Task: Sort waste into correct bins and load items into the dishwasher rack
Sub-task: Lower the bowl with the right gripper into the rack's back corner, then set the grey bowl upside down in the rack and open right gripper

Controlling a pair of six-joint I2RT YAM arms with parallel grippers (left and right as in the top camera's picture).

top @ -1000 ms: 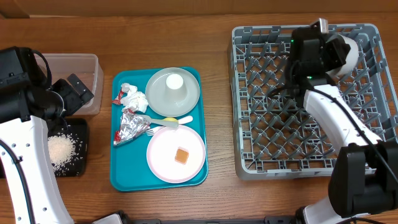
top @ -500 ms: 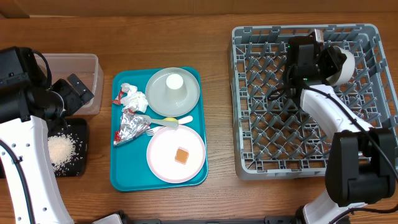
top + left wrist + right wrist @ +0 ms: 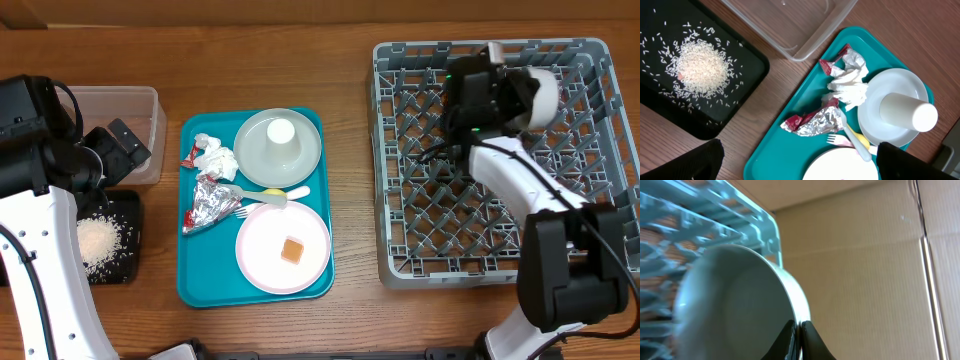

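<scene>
The right gripper (image 3: 799,330) has its jaws drawn almost together, pinching the thin rim of the white round bowl (image 3: 735,310). A rim grip tips the bowl on edge, the attitude that, by judgement, suits standing it between pegs. The bowl hangs over the rear right zone of the large grey plastic lattice rack (image 3: 380,160), close to the back wall. Whether it touches a peg cannot be determined. The rest of the rack holds nothing, so room for lowering is ample. The rear wall is the edge to watch.

The left gripper (image 3: 115,150) stands fully spread and holds nothing. It hovers between the clear plastic rectangular tub (image 3: 795,30) and the shallow black rectangular tray (image 3: 735,95), which holds loose white rice (image 3: 700,70). On the flat teal serving tray (image 3: 775,150) just beside them, crumpled white napkins (image 3: 847,85) and crumpled silver foil (image 3: 820,120) await sorting.
</scene>
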